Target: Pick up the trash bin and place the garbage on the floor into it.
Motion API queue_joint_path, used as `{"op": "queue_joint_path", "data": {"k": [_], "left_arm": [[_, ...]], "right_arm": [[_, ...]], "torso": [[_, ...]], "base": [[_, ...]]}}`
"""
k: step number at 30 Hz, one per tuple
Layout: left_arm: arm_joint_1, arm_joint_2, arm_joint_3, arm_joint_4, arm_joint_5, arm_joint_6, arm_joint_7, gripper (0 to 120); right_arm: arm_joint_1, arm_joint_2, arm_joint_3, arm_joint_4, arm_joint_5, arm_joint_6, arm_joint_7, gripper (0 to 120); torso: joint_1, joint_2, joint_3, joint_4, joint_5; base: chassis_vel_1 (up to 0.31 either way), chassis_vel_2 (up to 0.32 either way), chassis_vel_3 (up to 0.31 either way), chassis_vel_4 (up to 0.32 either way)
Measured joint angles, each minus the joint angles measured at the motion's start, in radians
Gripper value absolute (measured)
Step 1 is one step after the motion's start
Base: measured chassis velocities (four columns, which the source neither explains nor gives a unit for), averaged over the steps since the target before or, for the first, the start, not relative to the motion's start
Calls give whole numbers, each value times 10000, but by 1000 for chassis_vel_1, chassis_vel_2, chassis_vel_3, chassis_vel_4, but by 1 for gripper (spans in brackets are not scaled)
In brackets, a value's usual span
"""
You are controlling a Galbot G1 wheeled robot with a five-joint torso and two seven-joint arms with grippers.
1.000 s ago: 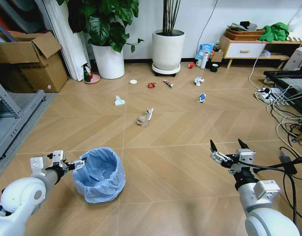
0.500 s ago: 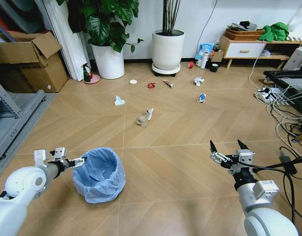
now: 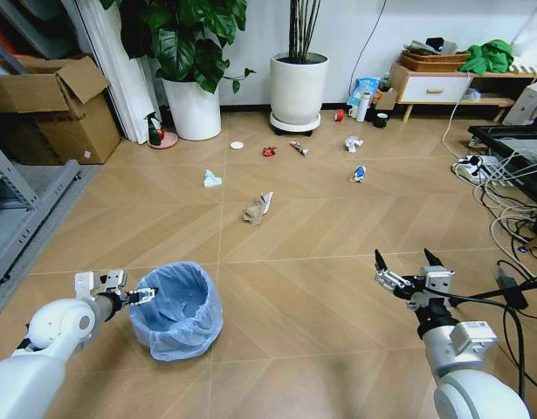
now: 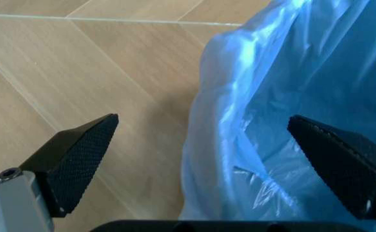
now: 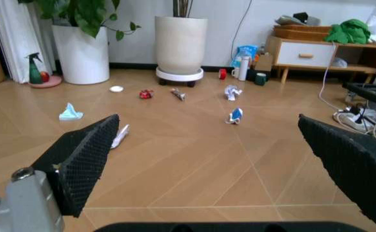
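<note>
Head view: bin [image 3: 176, 307] with blue liner stands on the floor [image 3: 320, 236] front-left, upright. Left gripper [image 3: 139, 296] sits at the bin's left rim, fingers spread; left wrist view has one finger [image 4: 78, 157] outside over floor, the other [image 4: 342, 162] on the liner side, so the jaws straddle the rim but aren't clamped. Whether a pad touches the liner, can't tell. Right gripper [image 3: 401, 270] hangs front-right over bare floor, wide open, holding nothing. Garbage lies well ahead of the bin: tan wad [image 3: 255, 210], tissue [image 3: 212, 180], red wrapper [image 3: 269, 151], white disc [image 3: 237, 145], blue-white packet [image 3: 359, 174].
</note>
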Motion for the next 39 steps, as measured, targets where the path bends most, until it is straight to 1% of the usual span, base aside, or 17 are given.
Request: {"op": "queue_joint_path", "data": {"k": [6,10,13,15,19,21,24,25,28,29,32,33,35,36,39], "left_arm": [[32,46,68,201,289,-8,424,97],[40,12,92,211,298,-12,478,91],[18,0,170,221,292,-14,506,79],[11,-1,183,229,290,-15,512,78],[-11,-21,215,245,247,-20,583,56],[-7,-21,214,245,246,-21,588,54],[15,-20,185,246,241,-22,595,39],[15,-20,185,246,241,-22,595,39],[58,2,140,239,235,-22,633,23],[58,2,140,239,235,-22,633,23],[113,-6,87,187,199,-21,714,10],[113,-6,87,187,199,-21,714,10],[139,-58,75,136,127,-21,715,2],[147,-101,59,108,74,-18,714,0],[179,-214,-22,3,-43,-15,699,0]], "right_arm": [[36,43,-46,-103,-41,83,-20,100],[82,4,-46,-135,-37,88,-21,100],[74,-11,-24,-185,-33,131,-33,100],[73,-8,-24,-194,-34,142,-37,100],[83,43,-53,-223,-69,189,-44,100],[87,43,-57,-233,-81,207,-44,100],[121,46,-62,-279,-101,252,-28,100],[121,46,-62,-279,-101,252,-28,100],[172,54,-77,-307,-112,263,-16,100],[172,54,-77,-307,-112,263,-16,100],[175,71,-91,-308,-124,263,-6,100],[175,71,-91,-308,-124,263,-6,100],[173,71,-92,-308,-119,262,17,100],[174,64,-87,-306,-112,245,45,100],[202,39,-55,-276,-63,106,140,100]], "torso": [[0,0,0,0,-1],[0,0,0,0,1],[0,0,0,0,1],[0,0,0,0,1],[0,0,0,0,2],[0,0,0,0,2],[0,0,0,0,1],[0,0,0,0,1],[0,0,0,0,1],[0,0,0,0,1],[0,0,0,0,1],[0,0,0,0,1],[0,0,0,0,-1],[0,0,0,0,-2],[0,0,0,0,-2]], "base": [[0,0,0,0],[0,0,0,0],[0,0,0,0],[0,0,0,0],[0,0,0,0],[0,0,0,0],[0,0,0,0],[0,0,0,0],[0,0,0,0],[0,0,0,0],[0,0,0,0],[0,0,0,0],[0,0,0,0],[0,0,0,0],[0,0,0,0]]}}
